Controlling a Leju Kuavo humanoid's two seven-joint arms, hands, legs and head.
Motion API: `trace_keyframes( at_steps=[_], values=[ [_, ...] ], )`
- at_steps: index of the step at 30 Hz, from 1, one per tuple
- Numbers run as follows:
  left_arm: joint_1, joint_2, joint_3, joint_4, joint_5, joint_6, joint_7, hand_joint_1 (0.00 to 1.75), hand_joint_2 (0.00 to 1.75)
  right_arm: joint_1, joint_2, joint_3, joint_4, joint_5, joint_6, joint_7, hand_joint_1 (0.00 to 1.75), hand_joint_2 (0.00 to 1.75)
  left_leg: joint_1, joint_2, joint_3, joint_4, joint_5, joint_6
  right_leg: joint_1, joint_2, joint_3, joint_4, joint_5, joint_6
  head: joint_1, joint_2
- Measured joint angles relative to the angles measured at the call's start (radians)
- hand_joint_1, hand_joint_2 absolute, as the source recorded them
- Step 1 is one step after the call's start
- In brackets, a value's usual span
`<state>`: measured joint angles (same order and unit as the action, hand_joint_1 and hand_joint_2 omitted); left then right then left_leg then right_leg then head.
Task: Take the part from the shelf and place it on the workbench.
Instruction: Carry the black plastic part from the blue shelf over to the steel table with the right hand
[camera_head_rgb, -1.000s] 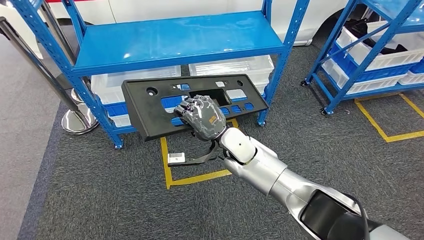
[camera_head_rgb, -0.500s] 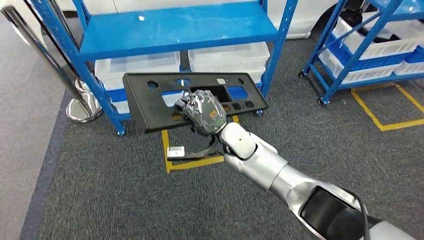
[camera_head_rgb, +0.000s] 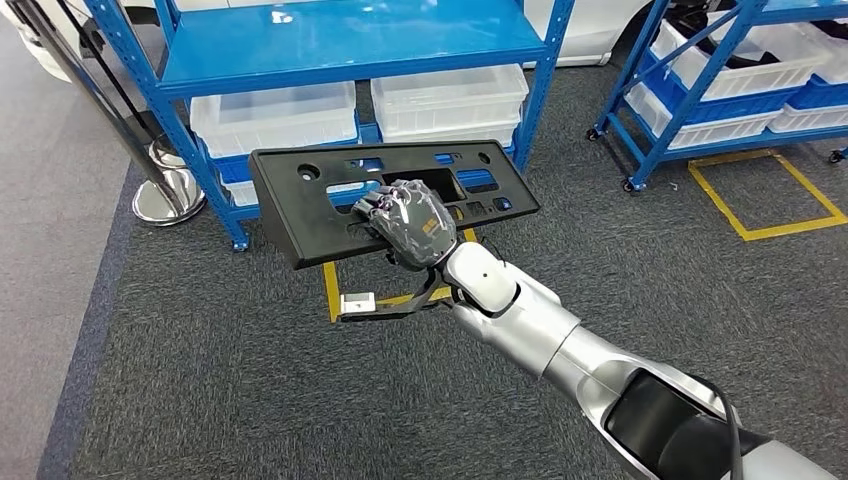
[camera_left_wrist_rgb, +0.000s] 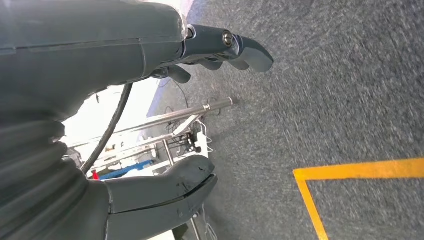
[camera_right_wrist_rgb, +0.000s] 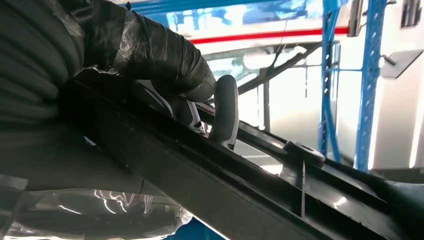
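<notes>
Right hand (camera_head_rgb: 408, 226) clamped on black part (camera_head_rgb: 300, 200), held over grey carpet (camera_head_rgb: 200, 380) near blue shelf (camera_head_rgb: 350, 40); left hand (camera_left_wrist_rgb: 150, 100) fingers apart, holding nothing.

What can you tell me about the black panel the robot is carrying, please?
The black panel is a long, flat, rectangular part that looks like matte moulded plastic. It has one large rectangular opening near its middle, several smaller rectangular slots, and round holes near its ends. It is held clear of the floor in front of the blue shelf, tilted, with its near edge lower. The right hand grips it at the central opening, fingers hooked through; nothing else touches it. The right wrist view shows ribs along its edge.
</notes>
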<state>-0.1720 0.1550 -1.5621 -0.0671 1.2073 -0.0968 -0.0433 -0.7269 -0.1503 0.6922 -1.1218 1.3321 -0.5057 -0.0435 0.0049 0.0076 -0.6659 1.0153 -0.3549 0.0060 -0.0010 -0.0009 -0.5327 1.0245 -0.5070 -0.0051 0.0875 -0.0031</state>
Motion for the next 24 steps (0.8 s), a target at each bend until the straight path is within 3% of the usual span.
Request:
trace_keyframes(
  at_steps=[2, 3, 6, 7, 8, 9, 11, 13, 14, 16, 18, 20, 22, 23, 24],
  values=[
    [0.001, 0.003, 0.000, 0.000, 0.001, 0.000, 0.001, 0.00, 1.75, 0.000, 0.000, 0.000, 0.000, 0.000, 0.002, 0.000, 1.75, 1.75, 0.000, -0.003, -0.009, 0.001, -0.001, -0.011, -0.006, -0.004, -0.010, -0.007, 0.017, -0.013, 0.000, 0.000],
    [0.002, 0.005, 0.000, 0.000, 0.002, 0.000, 0.001, 0.00, 1.75, -0.001, 0.001, 0.000, 0.000, -0.001, 0.003, 0.000, 1.75, 1.75, 0.000, -0.005, -0.019, 0.022, -0.025, -0.016, -0.010, -0.006, -0.018, -0.011, 0.027, -0.021, 0.000, 0.000],
    [0.004, 0.006, 0.002, -0.001, 0.018, -0.008, -0.003, 0.00, 1.75, -0.001, 0.002, 0.000, 0.000, -0.001, 0.005, 0.000, 1.75, 1.75, 0.004, -0.006, -0.075, 0.191, -0.151, -0.029, -0.010, -0.009, -0.052, -0.014, 0.054, -0.034, 0.000, 0.000],
    [0.005, 0.006, 0.004, -0.002, 0.026, -0.011, -0.005, 0.00, 1.75, 0.000, 0.003, 0.000, 0.000, -0.002, 0.005, 0.000, 1.75, 1.75, 0.005, -0.006, -0.088, 0.249, -0.171, -0.032, -0.009, -0.009, -0.063, -0.013, 0.062, -0.034, 0.000, 0.000],
    [0.005, 0.006, 0.006, -0.002, 0.032, -0.014, -0.006, 0.00, 1.75, 0.002, 0.003, 0.000, 0.000, -0.002, 0.005, 0.000, 1.75, 1.75, 0.006, -0.006, -0.088, 0.281, -0.171, -0.034, -0.008, -0.009, -0.074, -0.010, 0.069, -0.034, 0.000, 0.000],
    [0.005, 0.006, 0.008, -0.002, 0.035, -0.015, -0.007, 0.00, 1.75, 0.003, 0.003, 0.000, 0.000, -0.003, 0.005, 0.000, 1.75, 1.75, 0.006, -0.006, -0.068, 0.272, -0.154, -0.034, -0.008, -0.009, -0.083, -0.007, 0.075, -0.032, 0.000, 0.000],
    [0.005, 0.007, 0.009, -0.003, 0.037, -0.015, -0.007, 0.00, 1.75, 0.004, 0.003, 0.000, 0.000, -0.004, 0.006, 0.000, 1.75, 1.75, 0.006, -0.008, 0.022, 0.149, -0.115, -0.028, -0.008, -0.009, -0.098, 0.001, 0.083, -0.027, 0.000, 0.000],
    [0.005, 0.009, 0.010, -0.003, 0.038, -0.014, -0.008, 0.00, 1.75, 0.003, 0.003, 0.001, -0.002, -0.006, 0.009, 0.000, 1.75, 1.75, 0.002, -0.014, 0.103, 0.027, -0.112, -0.017, -0.007, -0.009, -0.107, 0.005, 0.090, -0.019, 0.000, 0.000],
    [0.005, 0.010, 0.010, -0.003, 0.039, -0.014, -0.009, 0.00, 1.75, 0.003, 0.003, 0.001, -0.003, -0.008, 0.010, 0.000, 1.75, 1.75, 0.000, -0.017, 0.118, 0.000, -0.118, -0.012, -0.007, -0.008, -0.110, 0.006, 0.094, -0.013, 0.000, 0.000],
    [0.006, 0.010, 0.010, -0.003, 0.040, -0.016, -0.009, 0.00, 1.75, 0.004, 0.003, 0.000, -0.003, -0.013, 0.013, 0.000, 1.75, 1.75, 0.000, -0.014, 0.120, -0.010, -0.112, -0.002, -0.006, -0.004, -0.112, 0.005, 0.102, -0.001, 0.000, 0.000],
    [0.006, 0.011, 0.010, -0.004, 0.042, -0.017, -0.010, 0.00, 1.75, 0.004, 0.002, 0.000, -0.004, -0.019, 0.016, 0.000, 1.75, 1.75, 0.006, -0.002, 0.119, -0.022, -0.100, 0.015, -0.004, 0.001, -0.125, 0.026, 0.085, 0.008, 0.000, 0.000],
    [0.006, 0.011, 0.010, -0.004, 0.046, -0.019, -0.010, 0.00, 1.75, 0.003, 0.001, 0.001, -0.004, -0.022, 0.018, 0.000, 1.75, 1.75, 0.010, 0.012, 0.114, -0.029, -0.090, 0.026, -0.006, 0.003, -0.167, 0.120, 0.024, 0.015, 0.001, 0.000],
    [0.007, 0.011, 0.010, -0.004, 0.051, -0.020, -0.010, 0.00, 1.75, 0.007, 0.001, 0.001, -0.004, -0.024, 0.020, 0.000, 1.75, 1.75, 0.010, 0.024, 0.106, -0.026, -0.087, 0.029, -0.011, 0.002, -0.220, 0.248, -0.033, 0.023, 0.002, 0.000],
    [0.007, 0.011, 0.010, -0.005, 0.053, -0.021, -0.011, 0.00, 1.75, 0.010, 0.001, 0.001, -0.004, -0.025, 0.022, 0.000, 1.75, 1.75, 0.010, 0.031, 0.103, -0.024, -0.086, 0.029, -0.013, 0.002, -0.229, 0.281, -0.039, 0.026, 0.001, 0.000],
    [0.008, 0.010, 0.010, -0.005, 0.055, -0.022, -0.011, 0.00, 1.75, 0.013, 0.000, 0.001, -0.004, -0.027, 0.023, 0.000, 1.75, 1.75, 0.010, 0.037, 0.101, -0.021, -0.086, 0.028, -0.015, 0.000, -0.221, 0.275, -0.028, 0.028, 0.002, 0.000]
  ],
)
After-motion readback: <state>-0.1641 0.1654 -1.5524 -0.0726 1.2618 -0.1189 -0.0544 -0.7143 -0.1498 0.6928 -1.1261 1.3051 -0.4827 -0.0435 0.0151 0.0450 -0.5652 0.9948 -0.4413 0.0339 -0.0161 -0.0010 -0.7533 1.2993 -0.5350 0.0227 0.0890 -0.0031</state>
